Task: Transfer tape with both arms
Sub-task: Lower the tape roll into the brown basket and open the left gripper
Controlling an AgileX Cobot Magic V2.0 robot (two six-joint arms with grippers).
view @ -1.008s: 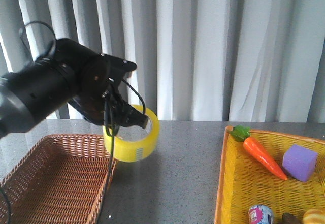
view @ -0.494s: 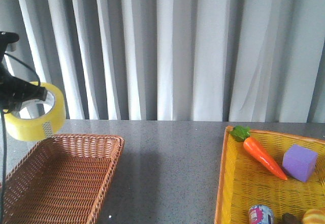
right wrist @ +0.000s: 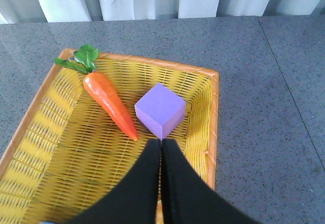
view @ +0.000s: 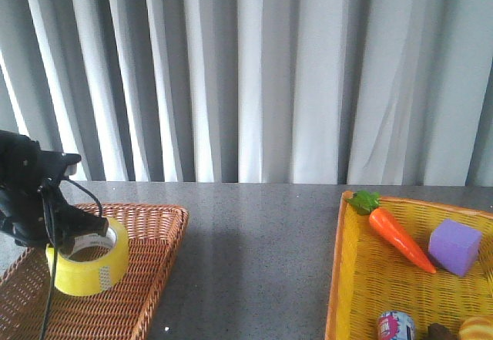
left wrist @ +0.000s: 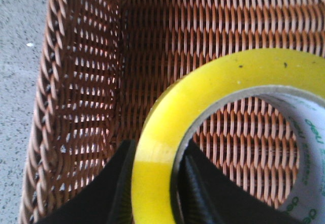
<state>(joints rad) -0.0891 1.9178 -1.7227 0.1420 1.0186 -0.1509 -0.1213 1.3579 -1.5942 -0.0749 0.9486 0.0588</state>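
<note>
The yellow tape roll (view: 86, 265) with its white printed core hangs low inside the brown wicker basket (view: 150, 274) at the left. My left gripper (view: 77, 236) is shut on the roll's wall, one finger outside and one inside the ring. In the left wrist view the tape (left wrist: 213, 87) fills the frame over the basket's floor (left wrist: 152, 36), and the gripper (left wrist: 155, 183) pinches its rim. My right gripper (right wrist: 161, 148) is shut and empty above the yellow basket (right wrist: 213, 107); it does not show in the front view.
The yellow basket (view: 347, 294) at the right holds a toy carrot (view: 397, 236), a purple cube (view: 456, 246), a can (view: 395, 326) and other items at the bottom edge. Grey tabletop (view: 254, 263) lies between the baskets. White curtains (view: 269, 70) hang behind.
My left arm swung the tape from mid-table leftward and up, then lowered it into the brown basket. The right basket's contents have not moved.
</note>
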